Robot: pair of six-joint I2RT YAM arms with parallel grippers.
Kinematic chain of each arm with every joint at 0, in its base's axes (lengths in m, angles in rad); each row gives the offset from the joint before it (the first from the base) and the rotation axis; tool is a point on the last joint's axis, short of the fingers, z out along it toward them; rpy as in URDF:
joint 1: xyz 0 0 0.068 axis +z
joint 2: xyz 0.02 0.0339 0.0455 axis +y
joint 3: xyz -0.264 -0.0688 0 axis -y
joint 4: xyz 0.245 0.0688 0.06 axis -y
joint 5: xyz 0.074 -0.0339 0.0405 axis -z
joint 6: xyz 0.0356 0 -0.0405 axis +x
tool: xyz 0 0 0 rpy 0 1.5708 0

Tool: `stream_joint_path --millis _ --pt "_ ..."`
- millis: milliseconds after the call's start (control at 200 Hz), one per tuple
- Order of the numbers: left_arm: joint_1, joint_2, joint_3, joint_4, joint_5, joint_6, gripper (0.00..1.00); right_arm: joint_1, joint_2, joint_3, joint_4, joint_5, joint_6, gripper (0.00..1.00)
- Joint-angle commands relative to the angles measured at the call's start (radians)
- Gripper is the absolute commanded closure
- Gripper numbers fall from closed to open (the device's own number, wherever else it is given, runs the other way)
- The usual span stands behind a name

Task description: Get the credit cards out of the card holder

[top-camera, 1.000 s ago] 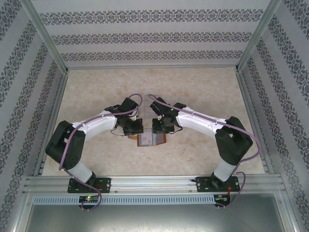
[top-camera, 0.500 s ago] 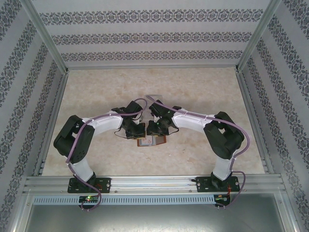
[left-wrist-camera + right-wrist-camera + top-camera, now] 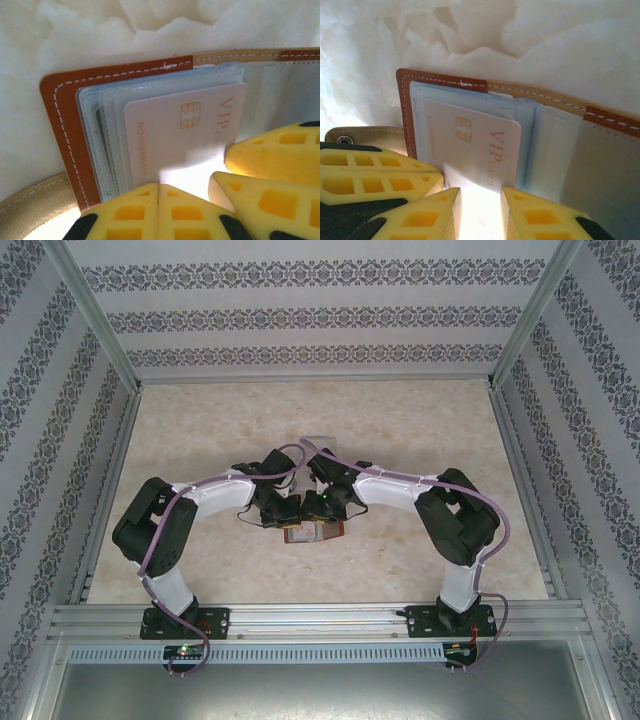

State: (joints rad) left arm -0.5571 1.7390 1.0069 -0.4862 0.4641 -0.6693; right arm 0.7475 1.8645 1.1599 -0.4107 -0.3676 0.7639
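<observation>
Marbled tabletop [image 3: 100, 30]: VIP card [image 3: 170, 135] inside card holder [image 3: 60, 115]

The whitish card [image 3: 470, 145] reads "VIP CARD" beside its chip.

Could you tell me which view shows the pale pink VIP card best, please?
The left wrist view: the pale pink plastic VIP card lies almost whole there, chip and lettering readable. The right wrist view shows it too, its near end lost in glare. From above it is too small to make out.
</observation>
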Motion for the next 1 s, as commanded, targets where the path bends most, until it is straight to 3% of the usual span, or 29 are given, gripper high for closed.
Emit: stream_joint_path --millis 0,435,680,994 --pt "-0.015 0.008 0.012 -0.029 -0.024 0.005 1.00 -0.012 0.012 -0.006 -0.034 0.038 -0.001 0.72" --pt "-0.015 -0.007 0.004 -0.032 -0.029 0.005 1.00 -0.014 -0.002 -0.011 -0.061 0.081 -0.016 0.66" --pt "-0.015 -0.010 -0.002 -0.026 -0.029 0.003 1.00 -0.013 -0.045 -0.031 0.004 0.035 0.007 0.80" --pt "-0.015 -0.012 -0.001 -0.027 -0.030 0.006 1.00 -0.012 -0.007 -0.037 0.026 0.010 0.017 0.80"
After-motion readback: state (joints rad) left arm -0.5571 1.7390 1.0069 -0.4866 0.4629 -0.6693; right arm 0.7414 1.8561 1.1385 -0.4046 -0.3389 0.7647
